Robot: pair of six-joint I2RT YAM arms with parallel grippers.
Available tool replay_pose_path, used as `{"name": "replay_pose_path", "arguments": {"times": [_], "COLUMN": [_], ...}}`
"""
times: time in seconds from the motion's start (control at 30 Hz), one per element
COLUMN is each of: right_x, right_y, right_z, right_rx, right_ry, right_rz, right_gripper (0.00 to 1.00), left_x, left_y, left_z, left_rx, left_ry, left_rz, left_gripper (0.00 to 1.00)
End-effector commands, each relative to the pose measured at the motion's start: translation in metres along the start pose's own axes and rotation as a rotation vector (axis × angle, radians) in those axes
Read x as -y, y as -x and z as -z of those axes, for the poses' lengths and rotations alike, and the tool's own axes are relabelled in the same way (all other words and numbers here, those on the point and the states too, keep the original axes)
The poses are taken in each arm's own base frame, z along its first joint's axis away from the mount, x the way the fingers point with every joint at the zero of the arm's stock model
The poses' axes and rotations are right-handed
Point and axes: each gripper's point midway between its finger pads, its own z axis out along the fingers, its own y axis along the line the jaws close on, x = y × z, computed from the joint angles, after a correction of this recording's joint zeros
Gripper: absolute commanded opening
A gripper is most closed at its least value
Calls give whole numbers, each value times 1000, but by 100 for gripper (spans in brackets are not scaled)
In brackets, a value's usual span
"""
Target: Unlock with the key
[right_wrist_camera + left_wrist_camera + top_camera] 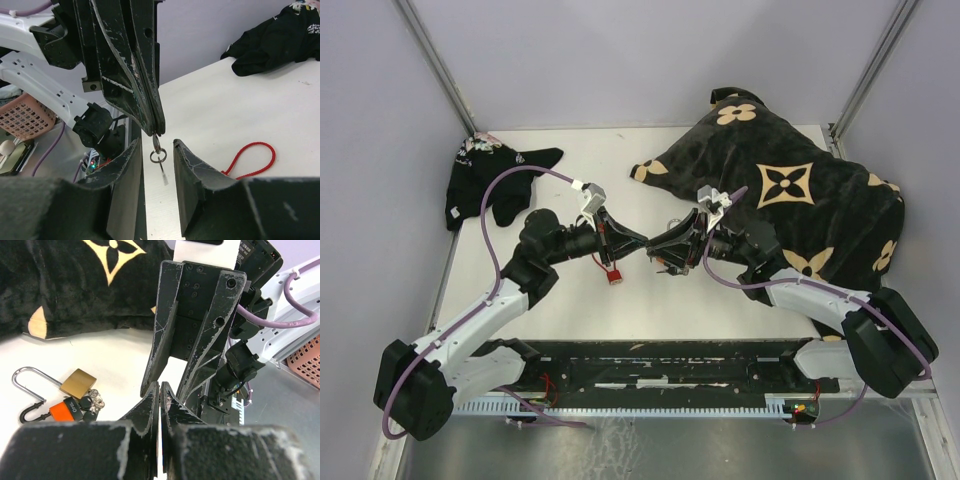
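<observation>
Pinching the key (pixel 156 141) at the very tips of the left end effector (pixel 160 390), clamped fully shut, ring (pixel 158 156) dangling free below. Straddling that ring with the right end effector (pixel 155 148), jaws partway apart, nothing gripped. Looks light, thin and stiff, slick metal, quick to swivel; best taken flat across the bow, blade left clear. Down on the tabletop (pixel 620 180), well apart from the key: brass padlock (pixel 78 384) bunched with an orange padlock (pixel 66 410) and spare keys (pixel 92 401). Red cord (pixel 252 160) looped nearby, a likely snag. Patterned blanket (pixel 790 200) crowding the right side, dark garment (pixel 485 185) off in the far left corner.
</observation>
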Motion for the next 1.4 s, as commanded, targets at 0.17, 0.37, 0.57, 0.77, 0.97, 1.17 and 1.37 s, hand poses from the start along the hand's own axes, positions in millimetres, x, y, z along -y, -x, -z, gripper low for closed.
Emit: {"name": "replay_pose_path", "arguments": {"times": [0.17, 0.37, 0.57, 0.77, 0.97, 1.17, 1.37], "right_x": [-21, -21, -20, -22, -27, -24, -3], "right_y": [33, 29, 27, 29, 32, 31, 16], "right_z": [-5, -6, -7, -6, -5, -5, -5], "right_rx": [76, 62, 57, 65, 66, 55, 12], "right_ry": [106, 120, 127, 134, 147, 126, 18], "right_rz": [68, 55, 50, 48, 51, 9, -76], "right_gripper": [30, 26, 18, 3, 2, 1, 2], "left_x": [15, 17, 19, 18, 11, -3, -31], "left_y": [10, 13, 14, 12, 8, 12, 19], "left_z": [1, 1, 0, 1, 1, 3, 11], "left_rx": [37, 51, 55, 54, 47, 69, 131], "left_ry": [-57, -66, -80, -74, -39, 62, 264], "left_rz": [-2, 1, 6, 11, 26, 48, 171], "left_gripper": [3, 3, 3, 3, 3, 23, 53]}}
